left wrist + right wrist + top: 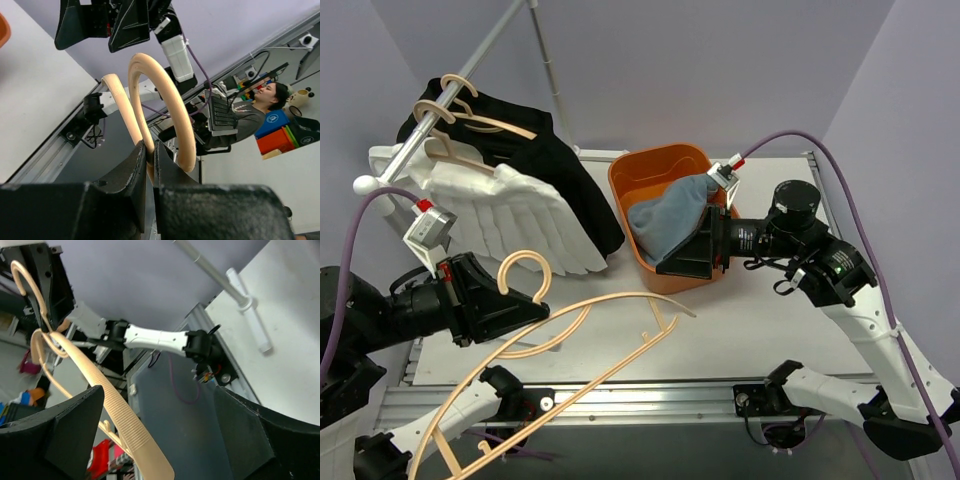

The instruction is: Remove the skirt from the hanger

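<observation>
The two dark fingers (65, 435) of the right end effector (160, 410) are seen in the lower corners of the frame, set wide apart. A tan hanger (117, 412) is shown running from the upper left down to the bottom centre, its shoulder ribbed. Its hook (22, 275) is seen against the dark left end effector (50, 315) in the upper left. A white arm link (155, 337) is seen at centre. The white counter (290, 340) fills the right side, and a grey rod (210, 270) is seen above it.

We see a robotics lab: plain backdrop walls (720, 60) around the metal-framed table (770, 320), and beyond the table a person (262, 107) sits beside coloured boxes (275, 137).
</observation>
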